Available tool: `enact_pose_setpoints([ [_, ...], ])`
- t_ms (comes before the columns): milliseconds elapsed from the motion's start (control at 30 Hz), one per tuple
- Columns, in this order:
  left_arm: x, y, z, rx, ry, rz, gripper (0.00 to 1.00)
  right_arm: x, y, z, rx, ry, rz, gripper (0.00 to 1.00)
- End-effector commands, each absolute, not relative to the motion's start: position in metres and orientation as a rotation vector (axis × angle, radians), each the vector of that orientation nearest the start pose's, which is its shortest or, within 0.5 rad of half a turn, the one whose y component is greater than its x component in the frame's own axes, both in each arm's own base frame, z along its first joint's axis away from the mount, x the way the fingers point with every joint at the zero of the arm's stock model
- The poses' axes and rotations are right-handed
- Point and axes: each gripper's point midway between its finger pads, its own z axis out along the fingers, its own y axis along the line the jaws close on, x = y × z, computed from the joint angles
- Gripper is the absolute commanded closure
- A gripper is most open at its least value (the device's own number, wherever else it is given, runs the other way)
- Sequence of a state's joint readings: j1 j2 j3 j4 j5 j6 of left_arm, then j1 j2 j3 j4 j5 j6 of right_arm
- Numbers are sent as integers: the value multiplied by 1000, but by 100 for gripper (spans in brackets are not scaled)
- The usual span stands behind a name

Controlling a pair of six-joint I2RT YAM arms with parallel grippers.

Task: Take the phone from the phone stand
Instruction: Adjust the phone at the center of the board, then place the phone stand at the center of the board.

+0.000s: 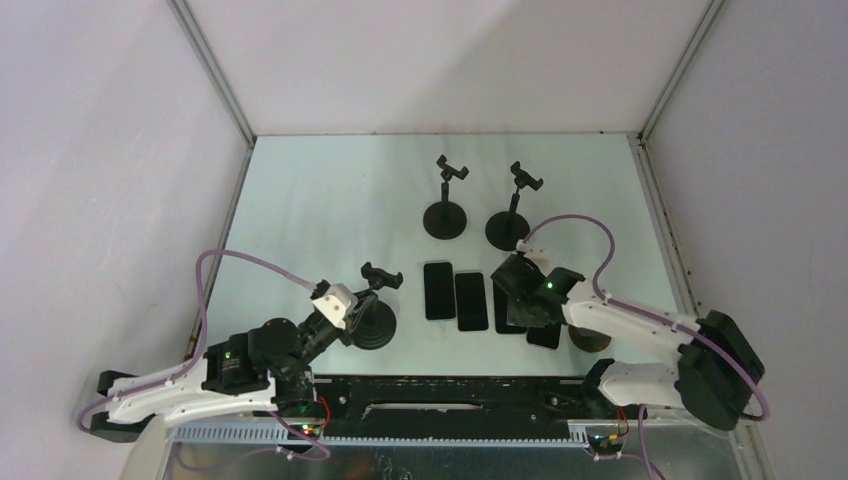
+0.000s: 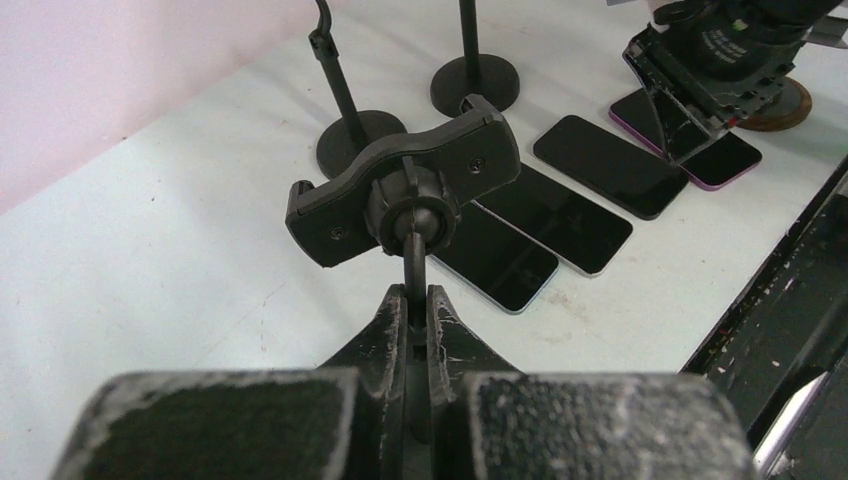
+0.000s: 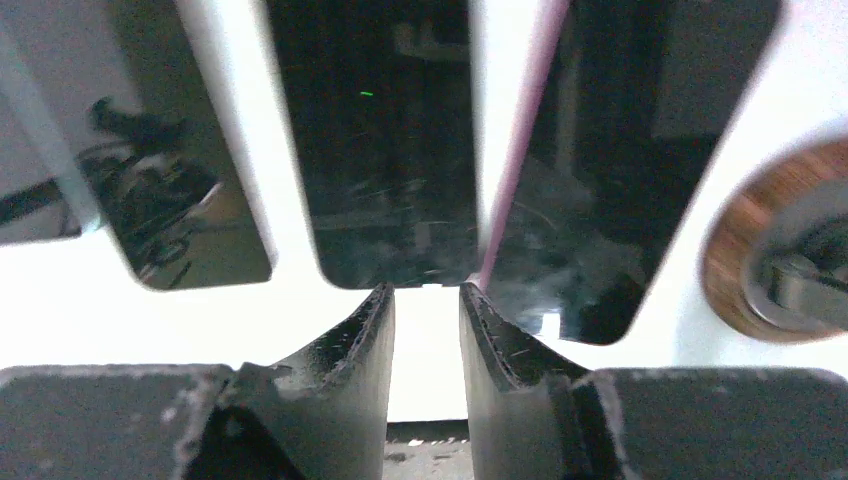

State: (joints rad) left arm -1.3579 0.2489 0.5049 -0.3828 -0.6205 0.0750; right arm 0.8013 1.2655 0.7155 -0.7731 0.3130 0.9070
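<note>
Left fingers (image 2: 398, 305): I had them clamped together on the thin stem (image 2: 414, 262) of the phone stand (image 1: 375, 322), just under its cradle (image 2: 405, 190).
Phone stand: it stood upright on its round black base at the near left of the worktop (image 1: 300, 210), with the cradle tilted.
Right fingers (image 3: 385, 310): I held them a little apart and pointing down, with bare worktop showing between the tips. They were over the near ends of the right-hand phones. I could not tell whether they touched one.
Phones: four lay flat in a row with dark screens up, to the right of the phone stand and apart from it. The two left ones (image 1: 439, 290) (image 1: 471, 300) lay in the open. The third phone (image 3: 385, 150) lay just beyond my right fingertips.
Purple-edged phone (image 3: 600, 180): this was the rightmost of the row, just right of my right fingertips.
Brown disc (image 3: 780, 250): it sat at the near right, just beside the purple-edged phone.
Far stands: two more stood upright side by side (image 1: 445, 215) (image 1: 508, 225), beyond the row of phones.
</note>
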Motion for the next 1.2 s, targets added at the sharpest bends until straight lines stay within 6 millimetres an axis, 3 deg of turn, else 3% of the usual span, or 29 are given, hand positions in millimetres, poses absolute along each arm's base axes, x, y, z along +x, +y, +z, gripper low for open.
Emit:
enact_pose_setpoints([
  [0,155,-164,266,545,1462,-506,100,179,203,89,-69,2580,349,66],
  [100,166,-161,278,492,1437,-491,100,174,234,118,-193,2489,498,64],
  [200,186,-159,289,452,1424,-473,100,167,249,129,-261,2456,539,63],
  [333,224,-150,312,337,1353,-437,100,150,262,124,-346,2462,519,61],
  [433,256,-146,315,282,1325,-391,100,143,265,113,-376,2476,472,60],
  [467,264,-140,328,248,1258,-382,100,140,267,111,-393,2474,464,59],
  [500,276,-142,322,247,1265,-366,100,138,268,108,-403,2481,453,59],
  [533,281,-135,336,217,1189,-346,100,135,269,106,-418,2479,445,59],
  [567,293,-136,326,215,1203,-322,99,134,270,103,-427,2483,436,59],
  [600,298,-131,338,192,1147,-299,98,131,271,102,-440,2481,432,59],
  [733,326,-138,333,205,1130,-273,93,126,273,97,-467,2482,404,58],
  [833,343,-145,316,190,1160,-289,86,125,272,96,-467,2477,392,58],
  [1100,354,-156,273,169,1242,-354,80,125,264,101,-457,2460,359,58],
  [1167,352,-155,264,160,1260,-363,73,125,262,103,-451,2455,361,57],
])
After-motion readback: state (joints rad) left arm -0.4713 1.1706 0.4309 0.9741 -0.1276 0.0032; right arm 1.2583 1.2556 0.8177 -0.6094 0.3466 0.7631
